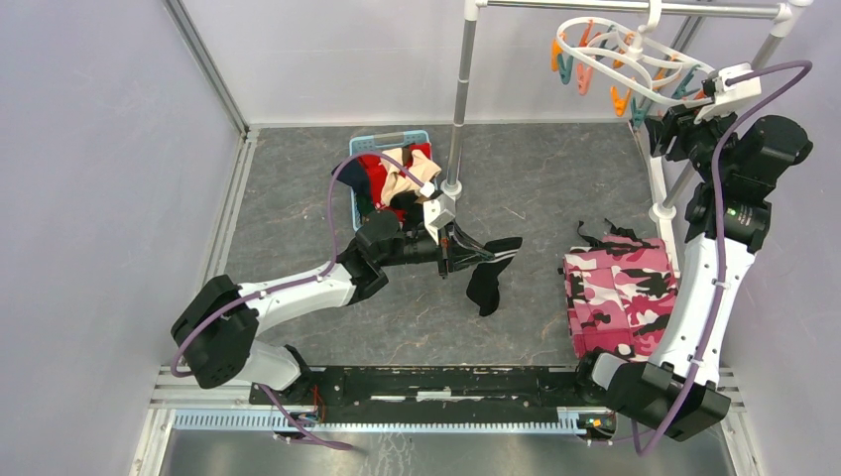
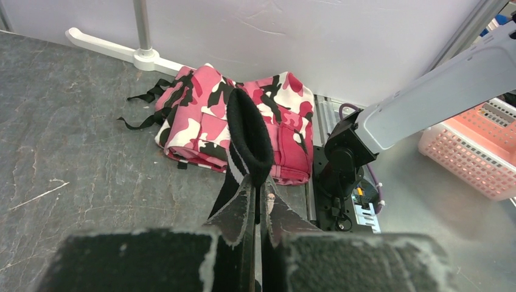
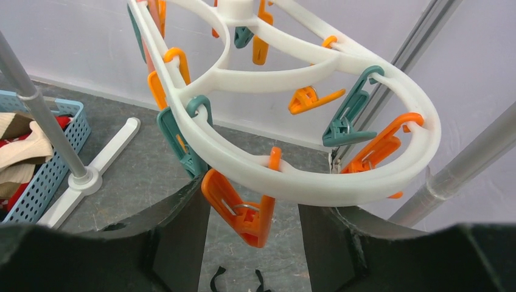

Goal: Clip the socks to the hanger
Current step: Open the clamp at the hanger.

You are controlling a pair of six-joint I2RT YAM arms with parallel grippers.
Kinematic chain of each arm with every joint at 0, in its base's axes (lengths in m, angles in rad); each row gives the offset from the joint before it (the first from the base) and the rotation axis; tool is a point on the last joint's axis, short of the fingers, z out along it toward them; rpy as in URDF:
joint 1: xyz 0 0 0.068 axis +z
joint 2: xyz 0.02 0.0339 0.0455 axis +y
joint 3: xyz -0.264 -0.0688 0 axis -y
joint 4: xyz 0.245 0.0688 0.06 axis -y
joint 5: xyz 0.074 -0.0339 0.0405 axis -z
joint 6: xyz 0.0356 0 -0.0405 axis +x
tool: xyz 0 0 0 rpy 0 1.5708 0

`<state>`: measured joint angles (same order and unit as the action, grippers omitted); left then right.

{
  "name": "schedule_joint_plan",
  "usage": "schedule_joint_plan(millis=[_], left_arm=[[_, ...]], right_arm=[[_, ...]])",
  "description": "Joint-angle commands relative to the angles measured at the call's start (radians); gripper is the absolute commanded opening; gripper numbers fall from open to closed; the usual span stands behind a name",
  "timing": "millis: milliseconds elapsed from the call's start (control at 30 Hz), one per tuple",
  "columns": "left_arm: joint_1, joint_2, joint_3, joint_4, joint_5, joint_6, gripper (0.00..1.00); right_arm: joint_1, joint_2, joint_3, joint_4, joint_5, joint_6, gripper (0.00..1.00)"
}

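The left gripper [image 2: 258, 190] is pinched shut on the cuff of a dark sock [image 2: 249, 137], with the fingers closed just below the striped band. From overhead, the sock hangs low over the middle of the table, a little in front of the blue basket [image 1: 359, 149] where the red and beige socks [image 1: 395, 177] lie heaped. The right gripper [image 3: 254, 236] stands wide, one finger on either side of an orange clip [image 3: 240, 210], and as far as I can see it isn't touching the clip. That clip dangles from the near rim of the hanger [image 3: 316, 182], which hangs off the rack's top bar in the far right corner.

I'd say this is just before the carry. One sock is in hand, no sock shows on the ring, and sock and hanger are well apart. Next, I reckon, the right fingers must squeeze that clip's tail to open its mouth while the left arm lifts the cuff across and up into it.

The rack's upright pole [image 1: 459, 89] stands just beside the left wrist, on the way over. The camouflage cloth [image 1: 620, 288] lies under the route, and the right arm fills the wall side. The open lane runs between pole and cloth. A teal clip [image 3: 179, 143] hangs near the orange one, leaving little slack there.
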<state>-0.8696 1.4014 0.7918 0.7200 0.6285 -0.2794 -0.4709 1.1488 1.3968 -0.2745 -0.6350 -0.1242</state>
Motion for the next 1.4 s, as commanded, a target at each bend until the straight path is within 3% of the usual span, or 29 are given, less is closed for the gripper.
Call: schedule_joint_plan(millis=[0, 300, 467, 700, 1100, 1367], left_arm=[[0.009, 0.011, 0.014, 0.066, 0.028, -0.036, 0.02], [0.011, 0.02, 0.021, 0.08, 0.048, -0.064, 0.02], [0.012, 0.024, 0.025, 0.082, 0.055, -0.074, 0.02], [0.013, 0.025, 0.029, 0.088, 0.066, -0.085, 0.02], [0.014, 0.024, 0.027, 0.088, 0.07, -0.087, 0.02], [0.016, 0.024, 0.027, 0.088, 0.073, -0.089, 0.02]], right_arm=[[0.006, -0.002, 0.044, 0.052, 0.025, 0.031, 0.58], [0.006, -0.022, 0.035, 0.044, 0.043, 0.021, 0.49], [0.006, -0.035, 0.031, 0.029, 0.064, 0.006, 0.55], [0.005, -0.04, 0.037, 0.024, 0.08, 0.0, 0.55], [0.005, -0.024, 0.039, 0.027, 0.09, -0.003, 0.48], [0.006, -0.001, 0.047, 0.026, 0.093, -0.006, 0.55]])
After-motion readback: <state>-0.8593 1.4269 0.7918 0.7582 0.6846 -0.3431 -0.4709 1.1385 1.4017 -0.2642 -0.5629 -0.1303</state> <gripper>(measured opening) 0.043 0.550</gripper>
